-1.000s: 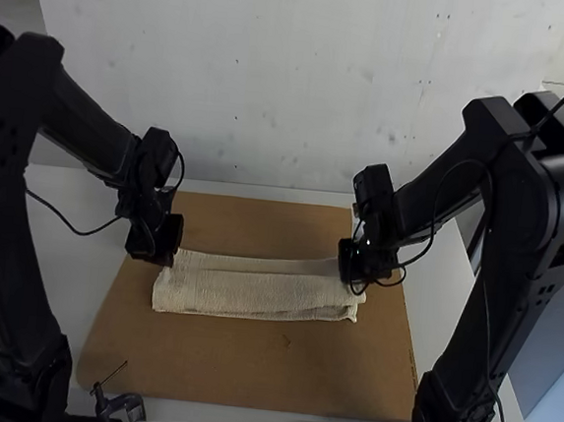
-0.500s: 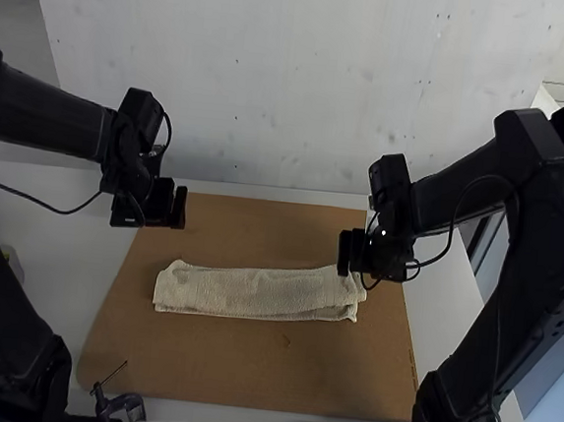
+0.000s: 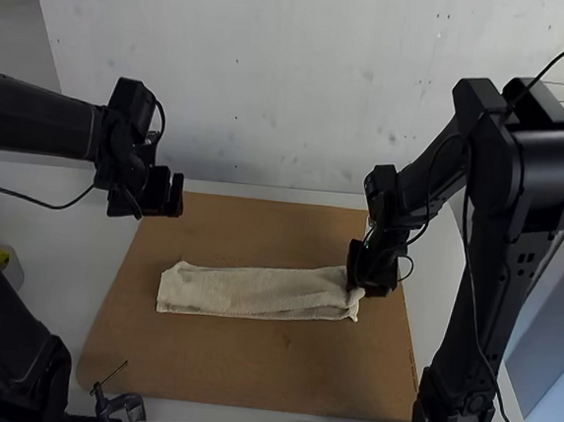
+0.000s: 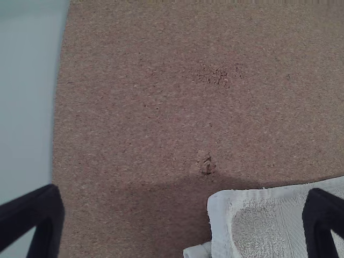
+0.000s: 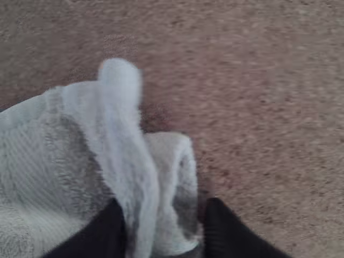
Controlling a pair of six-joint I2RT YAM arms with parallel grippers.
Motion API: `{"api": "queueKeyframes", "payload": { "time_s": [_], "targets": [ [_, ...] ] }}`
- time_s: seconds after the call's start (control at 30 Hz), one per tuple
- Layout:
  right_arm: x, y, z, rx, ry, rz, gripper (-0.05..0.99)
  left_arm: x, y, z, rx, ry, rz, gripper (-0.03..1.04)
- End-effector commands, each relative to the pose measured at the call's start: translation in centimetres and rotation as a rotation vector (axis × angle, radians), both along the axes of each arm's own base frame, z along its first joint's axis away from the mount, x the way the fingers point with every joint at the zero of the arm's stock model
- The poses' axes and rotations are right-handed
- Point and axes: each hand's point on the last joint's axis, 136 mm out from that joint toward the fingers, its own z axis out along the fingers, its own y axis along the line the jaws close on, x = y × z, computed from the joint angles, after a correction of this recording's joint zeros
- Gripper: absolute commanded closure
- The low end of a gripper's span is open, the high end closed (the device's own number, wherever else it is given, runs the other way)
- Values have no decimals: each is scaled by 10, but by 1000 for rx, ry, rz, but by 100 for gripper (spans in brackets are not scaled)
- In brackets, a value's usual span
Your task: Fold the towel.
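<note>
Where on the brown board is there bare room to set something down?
The widest bare patch of board lies between the towel and the near edge; a narrower one beyond it. Crowded: the towel's right end, by the right pincer.

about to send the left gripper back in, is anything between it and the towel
Nothing visible stands between the left gripper and the towel; the brown board lies flat beneath the towel.
</note>
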Motion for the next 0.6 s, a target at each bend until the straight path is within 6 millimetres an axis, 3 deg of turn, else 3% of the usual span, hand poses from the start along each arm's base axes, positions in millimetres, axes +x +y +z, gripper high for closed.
{"api": "queueKeyframes", "payload": {
  "time_s": [0.0,0.2,0.33,0.37,0.47,0.57],
  "targets": [
    [-6,10,-9,12,47,5,92,2,8,8,-6,-28,8,2],
    [-6,0,-6,3,75,-11,92,-1,7,1,-17,-6,4,2],
    [3,-24,7,2,42,-51,92,-1,8,7,-17,-23,2,2],
    [10,-48,16,-5,9,-80,92,-1,10,10,-18,-34,8,2],
    [19,-91,33,-26,-53,-125,92,-5,10,10,-18,-36,8,2],
    [22,-122,39,-49,-78,-153,92,-6,8,9,-20,-32,5,2]
  ]
}}
